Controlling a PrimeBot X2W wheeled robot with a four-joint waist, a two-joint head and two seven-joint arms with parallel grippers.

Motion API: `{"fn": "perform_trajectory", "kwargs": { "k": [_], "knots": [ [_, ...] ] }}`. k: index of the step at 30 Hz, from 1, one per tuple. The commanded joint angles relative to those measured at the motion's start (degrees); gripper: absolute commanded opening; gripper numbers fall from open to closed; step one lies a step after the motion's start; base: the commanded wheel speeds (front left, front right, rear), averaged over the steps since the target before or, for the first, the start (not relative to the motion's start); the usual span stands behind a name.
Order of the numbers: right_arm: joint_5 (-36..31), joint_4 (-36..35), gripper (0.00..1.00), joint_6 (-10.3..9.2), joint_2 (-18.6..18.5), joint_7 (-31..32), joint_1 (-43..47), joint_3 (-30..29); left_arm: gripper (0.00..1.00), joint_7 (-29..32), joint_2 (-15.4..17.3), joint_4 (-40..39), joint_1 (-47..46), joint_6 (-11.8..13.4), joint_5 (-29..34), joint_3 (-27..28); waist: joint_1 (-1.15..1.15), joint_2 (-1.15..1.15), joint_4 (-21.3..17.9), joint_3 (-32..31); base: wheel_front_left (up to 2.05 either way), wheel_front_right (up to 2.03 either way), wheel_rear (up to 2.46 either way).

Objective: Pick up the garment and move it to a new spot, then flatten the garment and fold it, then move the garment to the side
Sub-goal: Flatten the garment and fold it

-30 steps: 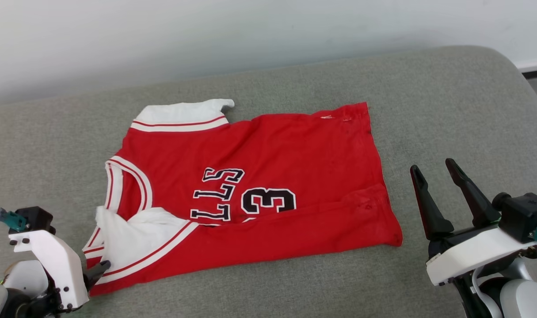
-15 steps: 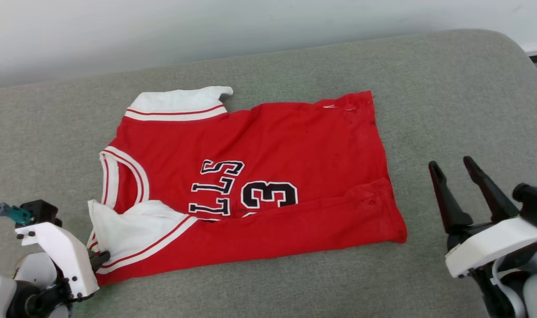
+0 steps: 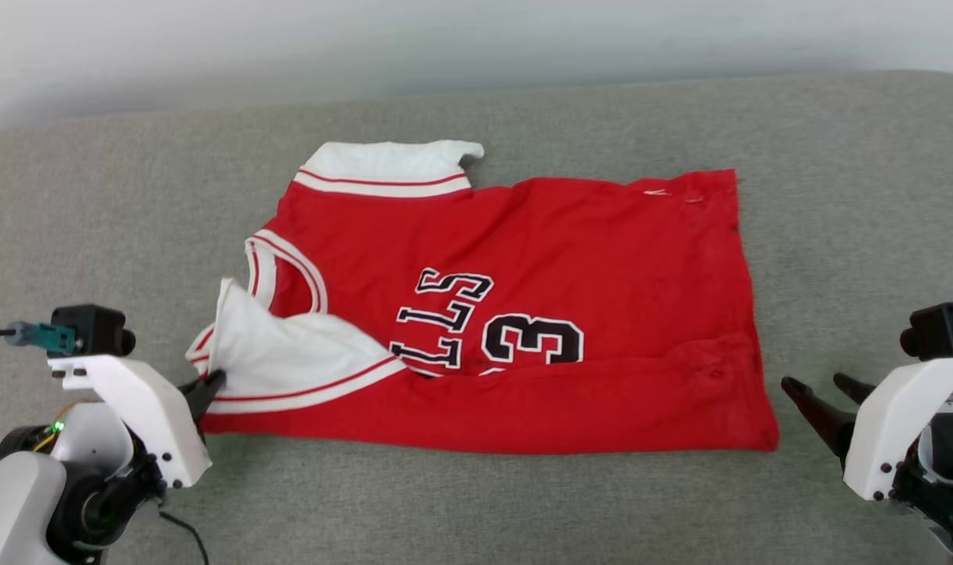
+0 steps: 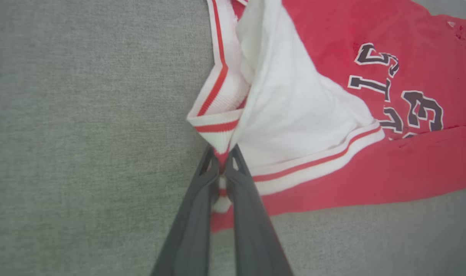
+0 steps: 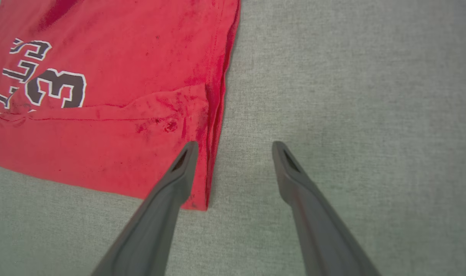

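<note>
- Since a second ago, left gripper (image 3: 212,383) has clamped onto the garment (image 3: 601,259), puckering its white sleeve (image 3: 280,357) upward.
- Head view: garment mid-cushion (image 3: 92,196); right gripper (image 3: 813,382) beside hem corner.
- Left wrist view: fingers pinch striped trim (image 4: 217,126).
- Right wrist view: fingers spread wide, one over hem corner, one over cushion.

Red garment (image 3: 617,259) with white, red-striped sleeves (image 3: 288,353), black white-outlined lettering (image 3: 437,315), on grey cushion (image 3: 92,196).
</note>
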Motion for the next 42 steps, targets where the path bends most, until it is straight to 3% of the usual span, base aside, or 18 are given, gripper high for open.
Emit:
{"fn": "perform_trajectory", "kwargs": {
  "k": [1,12,13,14,29,42],
  "knots": [
    [0.9,0.3,1.00,0.00,-0.2,4.0,-1.5,-0.2,0.00,-0.7,-0.1,-1.6,-1.0,0.6,0.8,0.0,0.00,0.00,1.4,1.5,0.00,0.00,0.00],
    [0.2,5.1,1.00,0.00,4.9,18.1,-3.7,0.1,0.00,-1.8,-1.3,-6.8,-2.8,1.5,3.0,-1.4,0.00,0.00,4.2,5.4,0.00,0.00,0.00],
    [0.3,5.5,0.43,0.02,5.4,18.9,-3.5,0.3,0.00,-1.9,-1.3,-6.9,-2.7,1.4,3.0,-1.5,0.00,0.00,4.2,5.5,0.00,0.00,0.00],
    [0.5,5.6,0.02,0.07,5.9,19.3,-3.6,0.4,0.00,-2.0,-1.4,-6.9,-2.6,1.5,3.0,-1.5,0.00,0.00,4.3,5.6,0.00,0.00,0.00],
    [0.9,2.1,0.00,0.05,3.4,17.1,-5.8,1.1,0.00,-4.4,-2.4,-5.7,-0.4,1.9,2.5,-1.1,0.00,0.00,3.3,0.3,0.00,0.00,0.00],
    [2.6,-0.3,0.00,0.05,1.8,15.5,0.8,2.5,0.00,-5.2,-2.0,-9.7,9.8,5.5,3.0,-2.1,0.00,0.00,4.1,-9.1,0.00,0.00,0.00]
  ]
}}
